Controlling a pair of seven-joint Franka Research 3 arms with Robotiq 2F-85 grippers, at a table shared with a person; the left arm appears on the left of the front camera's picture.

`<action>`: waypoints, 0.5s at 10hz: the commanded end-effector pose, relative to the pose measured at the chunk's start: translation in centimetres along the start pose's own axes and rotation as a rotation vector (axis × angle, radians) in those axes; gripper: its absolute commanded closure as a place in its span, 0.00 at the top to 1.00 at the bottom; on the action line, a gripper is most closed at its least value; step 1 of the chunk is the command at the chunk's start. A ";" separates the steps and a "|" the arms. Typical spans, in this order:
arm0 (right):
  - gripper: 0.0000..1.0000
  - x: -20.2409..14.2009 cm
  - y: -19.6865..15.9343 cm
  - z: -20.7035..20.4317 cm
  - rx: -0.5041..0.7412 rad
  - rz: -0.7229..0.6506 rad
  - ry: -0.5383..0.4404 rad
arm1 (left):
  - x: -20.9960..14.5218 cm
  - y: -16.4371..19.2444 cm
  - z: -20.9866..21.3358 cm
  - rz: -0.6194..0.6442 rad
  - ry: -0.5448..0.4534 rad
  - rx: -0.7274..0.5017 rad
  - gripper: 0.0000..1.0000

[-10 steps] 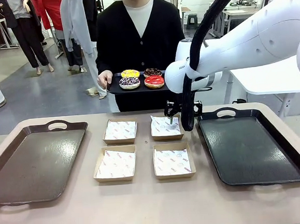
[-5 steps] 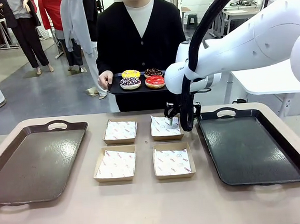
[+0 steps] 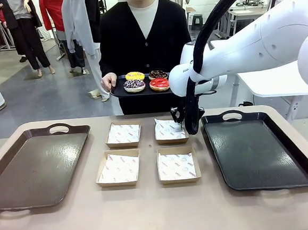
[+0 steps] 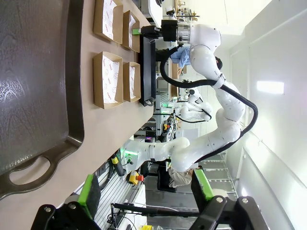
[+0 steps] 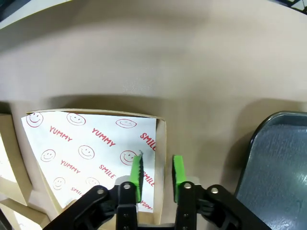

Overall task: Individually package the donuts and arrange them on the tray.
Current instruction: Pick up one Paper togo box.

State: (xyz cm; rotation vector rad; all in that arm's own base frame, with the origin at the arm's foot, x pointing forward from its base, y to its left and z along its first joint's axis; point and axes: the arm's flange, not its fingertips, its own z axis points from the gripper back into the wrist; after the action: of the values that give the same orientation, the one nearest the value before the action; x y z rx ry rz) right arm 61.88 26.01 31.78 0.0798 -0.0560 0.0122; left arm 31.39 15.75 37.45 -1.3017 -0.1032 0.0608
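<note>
Lowered, the right claw point(image 5: 157, 170) is now closing to pinch the far-right paper-lined box point(image 3: 169, 141) by its wall, starting packaging; next, probably carry it toward the donuts point(image 3: 159, 83). Meanwhile the left claw point(image 4: 145, 184) gapes open.

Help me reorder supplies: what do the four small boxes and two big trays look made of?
Four shallow tan boxes: likely kraft cardboard, matte, folded brown walls; white smiley-printed paper liners, slightly shiny. Dark handled trays: probably moulded plastic, semi-gloss, reflecting ceiling lights; coated metal possible.

right arm point(image 3: 265, 37) white; cable point(image 3: 207, 28) black; pincer point(image 5: 158, 165) black; pads point(image 5: 178, 170) green
</note>
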 end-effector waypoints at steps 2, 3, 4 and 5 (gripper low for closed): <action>0.00 0.5 -0.2 0.0 0.023 -0.002 -0.004 | -0.1 0.0 0.1 -0.003 -0.004 -0.006 1.00; 0.00 0.5 -0.2 0.1 0.026 -0.009 -0.004 | -0.1 0.0 0.1 -0.003 -0.004 -0.006 1.00; 0.00 0.3 -0.2 0.3 0.029 -0.012 -0.006 | -0.1 0.0 0.1 -0.003 -0.004 -0.006 1.00; 0.00 0.2 -0.2 0.6 0.030 -0.048 0.002 | -0.1 0.0 0.1 -0.003 -0.004 -0.006 1.00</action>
State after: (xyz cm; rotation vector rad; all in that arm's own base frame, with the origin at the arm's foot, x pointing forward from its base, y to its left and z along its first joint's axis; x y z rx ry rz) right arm 61.91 25.99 32.00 0.0911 -0.0551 -0.0011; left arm 31.39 15.75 37.45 -1.3017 -0.1032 0.0608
